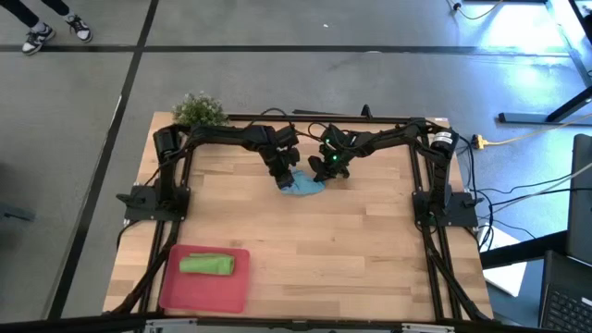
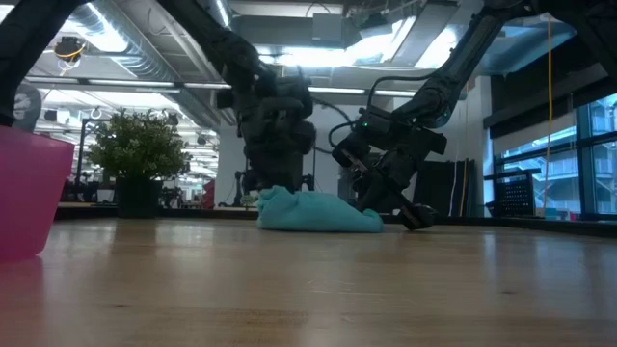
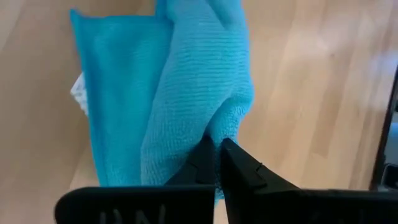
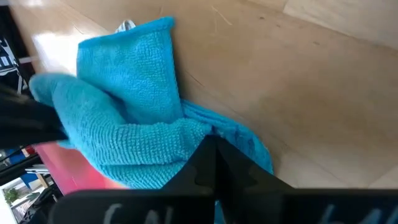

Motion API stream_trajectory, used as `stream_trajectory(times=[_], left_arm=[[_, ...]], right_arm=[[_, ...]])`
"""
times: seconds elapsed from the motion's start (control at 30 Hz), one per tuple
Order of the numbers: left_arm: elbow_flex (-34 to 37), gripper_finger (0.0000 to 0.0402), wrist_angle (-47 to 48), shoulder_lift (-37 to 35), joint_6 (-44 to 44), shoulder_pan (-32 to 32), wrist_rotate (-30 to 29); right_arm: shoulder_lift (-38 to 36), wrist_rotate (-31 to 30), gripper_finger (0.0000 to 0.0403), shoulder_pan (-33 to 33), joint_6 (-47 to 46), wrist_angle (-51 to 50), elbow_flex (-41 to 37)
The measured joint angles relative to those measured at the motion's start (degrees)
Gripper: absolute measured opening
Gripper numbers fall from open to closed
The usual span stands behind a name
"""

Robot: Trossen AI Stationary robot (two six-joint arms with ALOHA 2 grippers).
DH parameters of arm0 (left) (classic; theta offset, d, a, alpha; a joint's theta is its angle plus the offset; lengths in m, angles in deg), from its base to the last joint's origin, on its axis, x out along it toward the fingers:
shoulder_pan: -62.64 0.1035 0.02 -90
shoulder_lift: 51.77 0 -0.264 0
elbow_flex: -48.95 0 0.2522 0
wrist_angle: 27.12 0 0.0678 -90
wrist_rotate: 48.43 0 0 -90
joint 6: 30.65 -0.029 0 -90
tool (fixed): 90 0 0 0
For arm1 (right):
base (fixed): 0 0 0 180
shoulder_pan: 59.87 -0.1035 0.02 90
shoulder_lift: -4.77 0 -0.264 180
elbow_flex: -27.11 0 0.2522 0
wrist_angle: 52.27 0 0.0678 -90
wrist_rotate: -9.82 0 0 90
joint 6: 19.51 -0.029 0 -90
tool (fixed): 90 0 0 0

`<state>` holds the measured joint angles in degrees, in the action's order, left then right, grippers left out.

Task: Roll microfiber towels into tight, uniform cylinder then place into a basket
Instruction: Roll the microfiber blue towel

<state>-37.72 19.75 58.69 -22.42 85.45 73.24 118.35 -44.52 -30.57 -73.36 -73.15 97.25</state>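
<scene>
The light blue towel [image 1: 302, 187] lies bunched on the wooden table at the far middle, partly folded over itself. It also shows in the low view [image 2: 318, 212]. My left gripper [image 1: 285, 178] is shut on its left end, and my right gripper [image 1: 324, 172] is shut on its right end. The lime green towel [image 1: 206, 265] lies rolled up in the pinkish-red tray [image 1: 176, 294] at the near left. My left gripper pinches a raised fold of the blue towel [image 3: 219, 127] between its two fingers, slanting down from the far left. The folded part is humped up; the flat layer beside it [image 3: 112, 93] lies on the table. My right gripper pinches the thick folded-over edge of the blue towel [image 4: 198, 132] between its two fingers, slanting down from the far right. Several layers sit at the fingers. The towel's flat part [image 4: 134, 68] lies on the table, and the fold runs slack toward the other gripper.
A small green plant [image 1: 199, 109] stands at the far left corner. The arms' dark frames [image 1: 153, 199] run along both table sides. Bare wood [image 1: 351, 250] lies between the blue towel and the near edge.
</scene>
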Motion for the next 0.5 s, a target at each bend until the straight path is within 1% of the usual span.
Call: stream_trajectory(times=[0.13,0.33,0.5], left_arm=[[0.0,0.0000,2.8,1.3,0.4,1.8,0.4],[-0.1,0.0000,3.3,4.3,0.2,3.6,1.2],[-0.2,0.0000,3.4,5.0,-1.3,3.2,-1.0]], right_arm=[[0.0,0.0,0.0001,0.0,0.0,0.0,0.0],[0.0,0.0,0.0001,0.0,0.0,-0.1,0.0],[0.0,0.0,0.0002,0.0,0.2,0.0,0.0]])
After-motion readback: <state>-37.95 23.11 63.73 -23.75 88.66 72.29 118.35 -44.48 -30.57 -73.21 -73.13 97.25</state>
